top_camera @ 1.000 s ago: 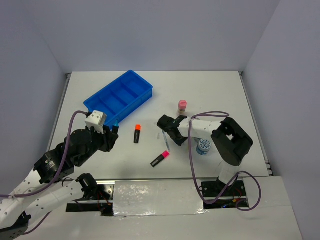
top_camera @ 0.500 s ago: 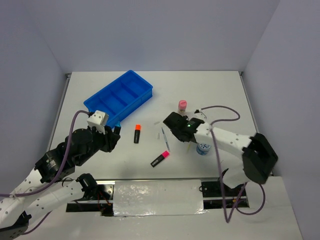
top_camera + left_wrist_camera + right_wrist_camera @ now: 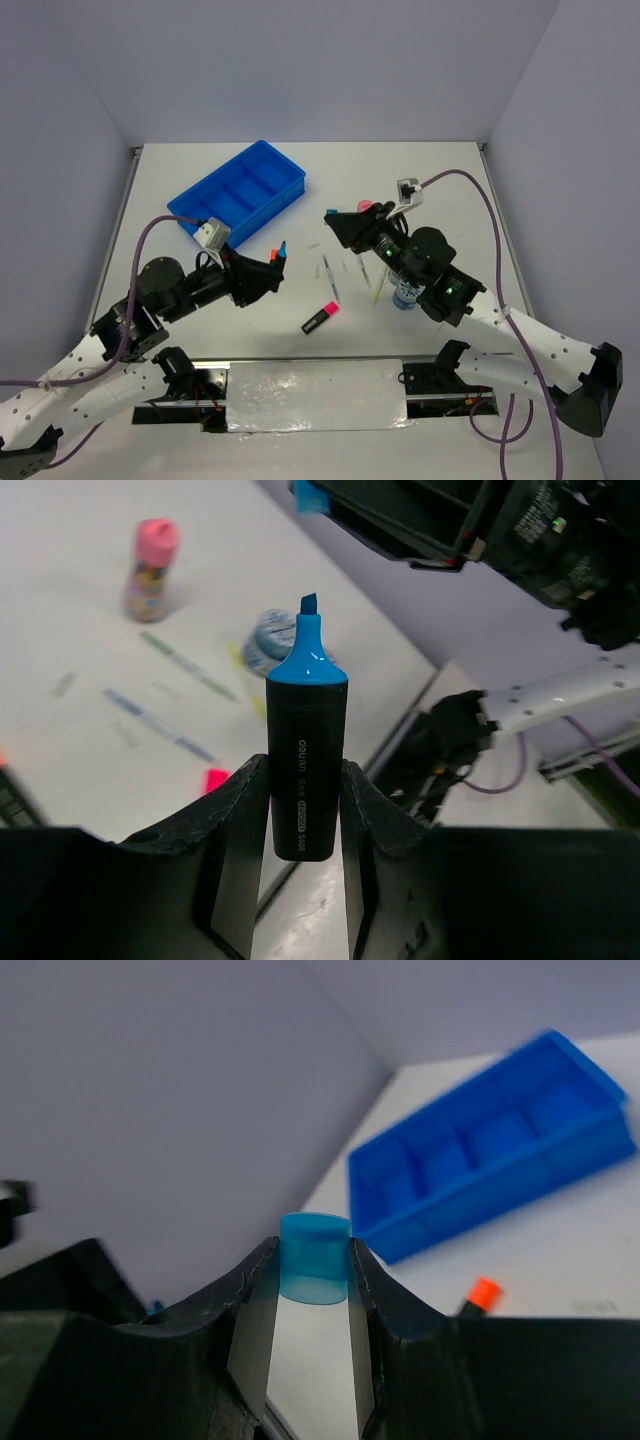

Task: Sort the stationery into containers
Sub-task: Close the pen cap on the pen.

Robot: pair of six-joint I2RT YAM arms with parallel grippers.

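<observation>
My left gripper (image 3: 268,268) (image 3: 305,780) is shut on a black highlighter (image 3: 305,765) whose blue tip is bare, held up above the table. My right gripper (image 3: 335,222) (image 3: 314,1260) faces it from the right and is shut on a small blue cap (image 3: 314,1257). On the table lie an orange-capped highlighter (image 3: 274,256), half hidden by my left gripper, a pink-capped highlighter (image 3: 320,317), thin pens (image 3: 331,278), a round blue-white disc (image 3: 405,295) and a pink-capped bottle (image 3: 150,570). The blue compartment tray (image 3: 240,192) stands at the back left.
Both arms reach over the middle of the white table, their grippers a short gap apart. A yellow pen (image 3: 375,290) lies beside the disc. Grey walls close in the table at the back and both sides.
My left gripper has swung right with the blue-tipped highlighter. My right arm has unfolded and risen, carrying the blue cap up and back toward the highlighter's tip.
</observation>
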